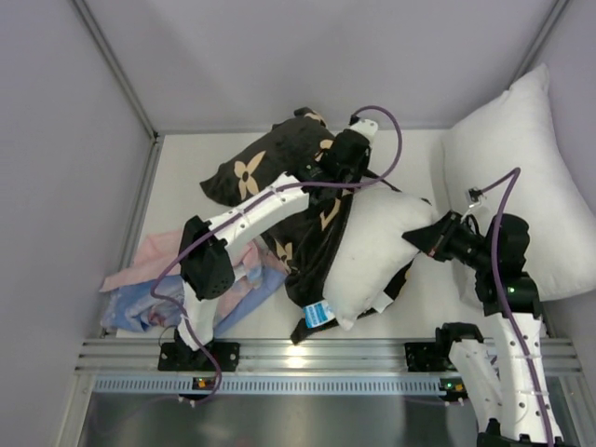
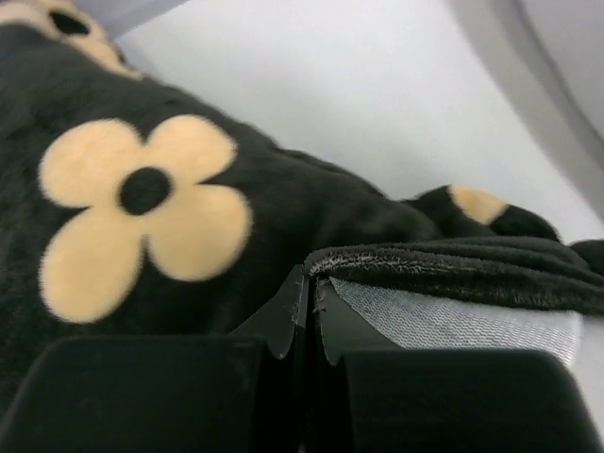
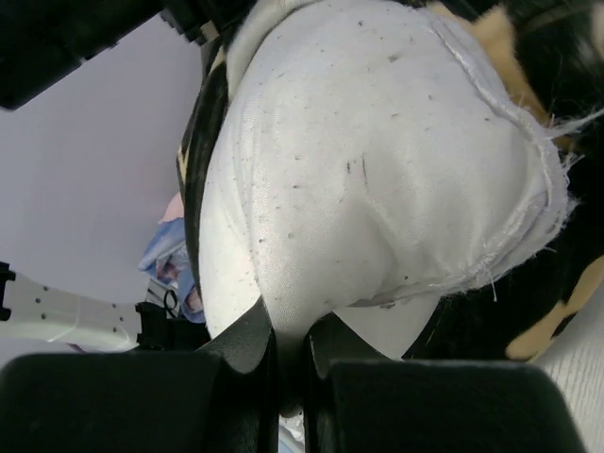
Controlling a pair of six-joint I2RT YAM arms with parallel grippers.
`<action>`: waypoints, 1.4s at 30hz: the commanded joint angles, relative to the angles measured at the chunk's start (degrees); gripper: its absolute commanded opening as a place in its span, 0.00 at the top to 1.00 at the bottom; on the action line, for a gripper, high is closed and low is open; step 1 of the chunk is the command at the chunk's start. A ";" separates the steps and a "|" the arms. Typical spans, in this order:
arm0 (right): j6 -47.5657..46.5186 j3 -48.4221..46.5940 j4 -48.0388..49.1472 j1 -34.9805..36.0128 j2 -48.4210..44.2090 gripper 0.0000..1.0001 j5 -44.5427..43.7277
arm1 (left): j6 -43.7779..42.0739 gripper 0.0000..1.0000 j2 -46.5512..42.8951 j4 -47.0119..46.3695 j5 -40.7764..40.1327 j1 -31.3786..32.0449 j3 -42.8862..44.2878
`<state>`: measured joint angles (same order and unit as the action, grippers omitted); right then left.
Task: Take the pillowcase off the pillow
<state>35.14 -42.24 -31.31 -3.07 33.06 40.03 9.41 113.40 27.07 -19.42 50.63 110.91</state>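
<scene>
Biggest thing first: the white tabletop [image 1: 186, 186], with a plain spare pillow [image 1: 521, 177] propped in the far right corner, out of the way.

The pillow [image 1: 372, 251] that matters lies mid-table, and its near and right parts are already bare. The black flowered pillowcase [image 1: 251, 172] is bunched over its far left end and trails down along its left side toward the front rail, so I'd call this about halfway peeled.

A heap of pink and blue cloths [image 1: 149, 289] sits at the near left. It plays no part in this.

The two arms look set up for a tug of war. The right pincer [image 3: 291, 344] is clamped on a fold of the pillow's white fabric at its right corner, and I'd guess it's there as the anchor. The left pincer [image 2: 304, 316] reaches over to the far bunch and is closed up tight, with the case's hem right at its tips. I can't tell whether any plush is actually caught in there. If not, a pull gets nothing.

The smallest bit is the blue-and-white label tag [image 1: 318, 314] poking out at the pillow's near edge.
</scene>
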 commanded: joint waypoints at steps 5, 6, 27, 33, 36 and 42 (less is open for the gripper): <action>2.04 -9.52 1.87 0.43 -1.16 1.00 3.83 | 11.59 1.00 -3.08 3.69 -3.25 -16.60 -8.06; 1.96 -10.57 1.87 0.43 -0.89 1.00 3.22 | 12.55 1.00 -4.23 3.60 -3.78 -20.19 -10.43; -0.14 -4.00 13.83 4.80 9.13 0.32 3.74 | 14.93 0.01 -42.37 -3.78 18.10 -14.27 -37.34; 0.45 4.17 15.91 18.58 12.02 0.05 -3.19 | 21.34 0.01 -51.17 -3.87 18.90 -4.77 -47.70; 3.09 9.53 20.92 28.43 15.01 0.05 -8.99 | 24.77 0.01 -53.54 -3.95 16.00 0.33 -54.73; 4.06 13.23 26.47 34.62 20.99 0.04 -14.01 | 29.70 0.01 -57.15 -3.87 12.57 7.55 -64.50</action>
<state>38.46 -28.49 -12.80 29.82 53.47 30.35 35.16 59.05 24.05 -3.97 55.99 48.45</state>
